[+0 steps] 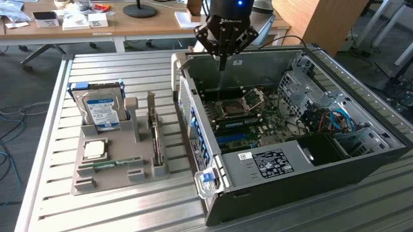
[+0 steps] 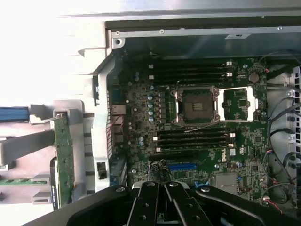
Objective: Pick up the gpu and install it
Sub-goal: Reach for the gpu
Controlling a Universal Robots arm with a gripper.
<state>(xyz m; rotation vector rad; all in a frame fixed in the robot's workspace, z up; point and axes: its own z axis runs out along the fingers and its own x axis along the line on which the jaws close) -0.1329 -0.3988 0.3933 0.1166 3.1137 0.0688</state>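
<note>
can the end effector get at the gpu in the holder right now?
Probably yes: the gpu stands on edge in the gray holder with its top edge uncovered and nothing above it. The end effector hangs shut over the open case, apart from it.

In the exterior view the gpu stands on its edge in the grey holder, so its face cannot be seen, and the slot hides its lower edge. The same holder covers the lower part of the hard drive. The arm is cut off by the picture's upper edge, and the worktop by its lower edge. The print on the power supply label is too small to read. In the wrist view the end effector is cut by the picture's edge and hides a part of the motherboard. Part of the area outside the computer case is washed out to white.
</note>
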